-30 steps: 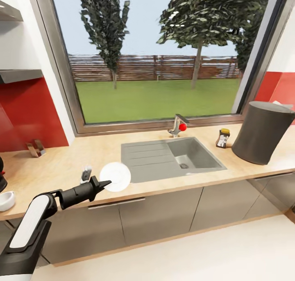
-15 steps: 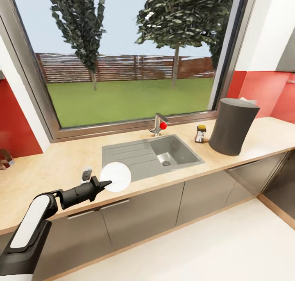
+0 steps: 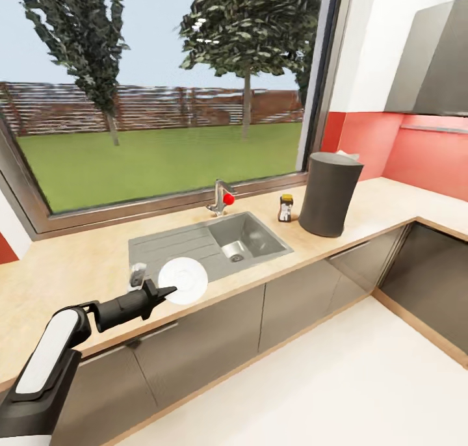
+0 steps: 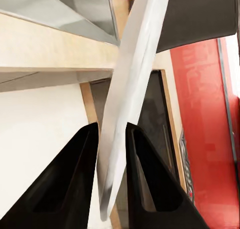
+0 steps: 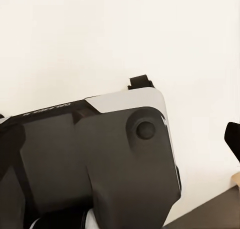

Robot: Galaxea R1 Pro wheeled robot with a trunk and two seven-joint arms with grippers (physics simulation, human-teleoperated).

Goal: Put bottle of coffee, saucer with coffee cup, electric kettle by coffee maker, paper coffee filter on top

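My left gripper (image 3: 170,292) is shut on a white saucer (image 3: 184,280), held out over the front edge of the wooden countertop (image 3: 58,283). In the left wrist view the saucer (image 4: 127,89) runs edge-on between the two black fingers (image 4: 75,179). A tall dark grey cylindrical appliance (image 3: 328,194) stands on the counter right of the sink, with something white (image 3: 348,155) poking up behind it. A small dark bottle (image 3: 285,208) with a yellow cap and white label stands beside it. The right wrist view faces a dark and white part of my own body (image 5: 100,154) over pale floor.
A grey sink (image 3: 195,248) with a tap (image 3: 221,197) lies under the big window. A small grey and white part near the saucer belongs to my left arm. The counter turns a corner at the right (image 3: 435,215). Grey cabinets (image 3: 292,303) stand below, with pale floor (image 3: 338,381) in front.
The head view has swung to the right, so sink, bottle and grey appliance sit further left in the picture. The left arm and saucer keep their place in the view.
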